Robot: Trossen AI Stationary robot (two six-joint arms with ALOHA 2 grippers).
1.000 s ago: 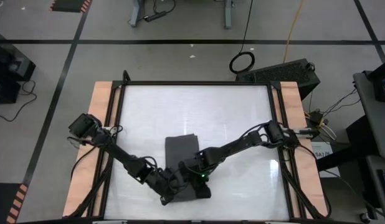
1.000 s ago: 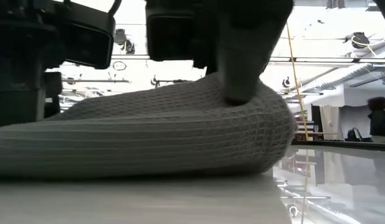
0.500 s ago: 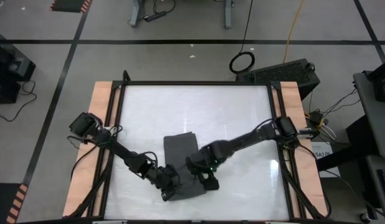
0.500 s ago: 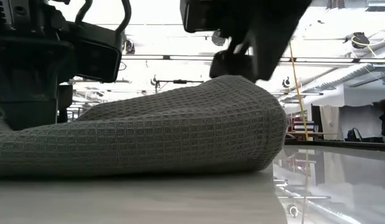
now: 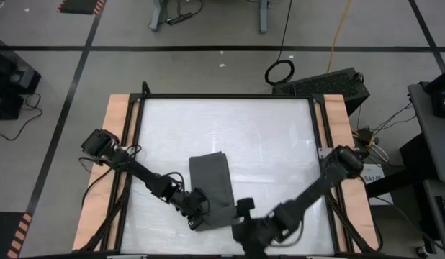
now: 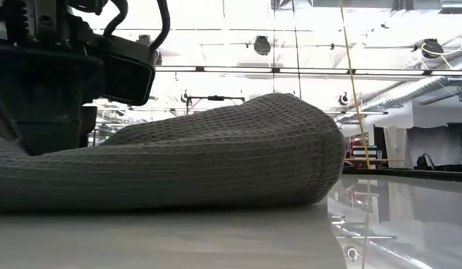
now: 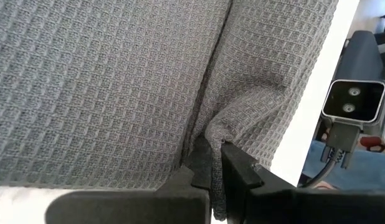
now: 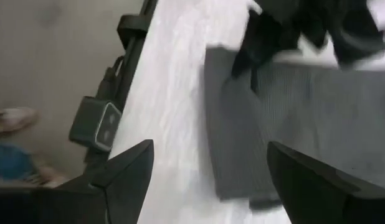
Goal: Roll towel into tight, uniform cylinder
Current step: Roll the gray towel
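Step in hand looks like the start of the roll: near edge of the dark charcoal-grey waffle-weave towel (image 5: 213,188) is gathered, the rest lies flat. No cylinder yet, so I'd call the task early.

Towel sits on the white glossy tabletop (image 5: 266,137), slightly toward 7 o'clock of the table's centre in the overhead view, long axis running roughly 12 to 6. From table height, the towel (image 6: 186,161) shows a rounded hump with a blunt folded end at its 3 o'clock side; more a loose fold than a tight turn.

Left gripper (image 5: 196,217) is at the towel's 7 o'clock corner, fingers pinched together on a bunched fold of cloth. Its wrist camera shows it plainly: left gripper (image 7: 216,167) has the dark fingers (image 7: 242,173) clamped with a wrinkle of towel (image 7: 105,81) between them. In the low view, the dark bulk at 9 to 11 o'clock is probably that same arm, pressed against the cloth.

Right gripper (image 5: 244,210) is off the cloth, just beside the towel's 5 o'clock corner over bare table. Jaws spread wide, nothing between them; its wrist camera sees the two fingers (image 8: 127,171) apart, with the towel (image 8: 286,124) beyond and not touched.

Next move, my read: right gripper needs to take the matching near corner, then both arms carry the edge toward 12 o'clock together. With one-sided grip only, the roll would likely come out skewed or coned.
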